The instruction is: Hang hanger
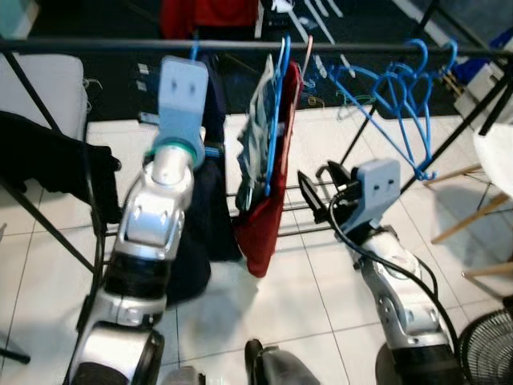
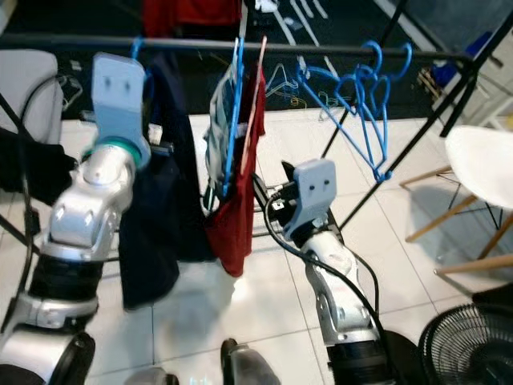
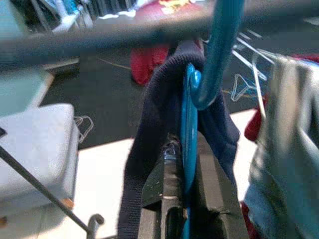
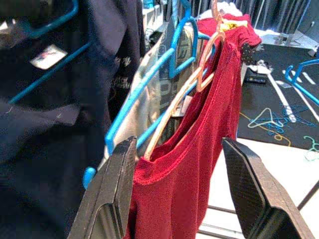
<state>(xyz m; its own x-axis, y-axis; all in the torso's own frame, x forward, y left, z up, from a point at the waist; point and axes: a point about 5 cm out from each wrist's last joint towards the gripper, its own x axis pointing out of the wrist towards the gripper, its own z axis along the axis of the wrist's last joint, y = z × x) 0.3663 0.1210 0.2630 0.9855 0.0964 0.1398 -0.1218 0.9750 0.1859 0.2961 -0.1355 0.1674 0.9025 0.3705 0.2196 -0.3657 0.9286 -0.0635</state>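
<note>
Left eye view: a black clothes rail (image 1: 337,48) crosses the top of the frame from edge to edge. At far left a black garment (image 1: 48,164) is draped over a slanted leg of the rack. Left of centre the silver left arm rises to the rail, its grey wrist housing just beneath it; the left tool (image 3: 182,199) shows in the left wrist view, clamped on the upper part of a blue hanger (image 3: 192,124) whose hook (image 3: 217,55) curves over the blurred rail in the upper part of that frame. A dark navy garment (image 1: 204,208) hangs on this hanger, falling beside the left forearm. At centre, a grey patterned garment (image 1: 256,136) hangs on a second blue hanger (image 1: 279,104); touching it on the right, a red shirt (image 1: 268,216) hangs on a pale pink hanger (image 4: 199,82). Right of centre the right arm reaches up from the lower frame. The right tool (image 4: 182,189) is seen in the right wrist view, its two black fingers (image 4: 112,194) spread apart on either side of the red shirt's lower edge, not pressing it. At upper right a cluster of empty blue hangers (image 1: 405,104) hangs from the rail. Beyond lie white floor tiles (image 1: 321,321), with loose hangers (image 1: 353,100) on the floor behind the rack. A white chair (image 1: 493,160) stands at the right edge, and a black fan (image 1: 489,349) occupies the lower right corner.
</note>
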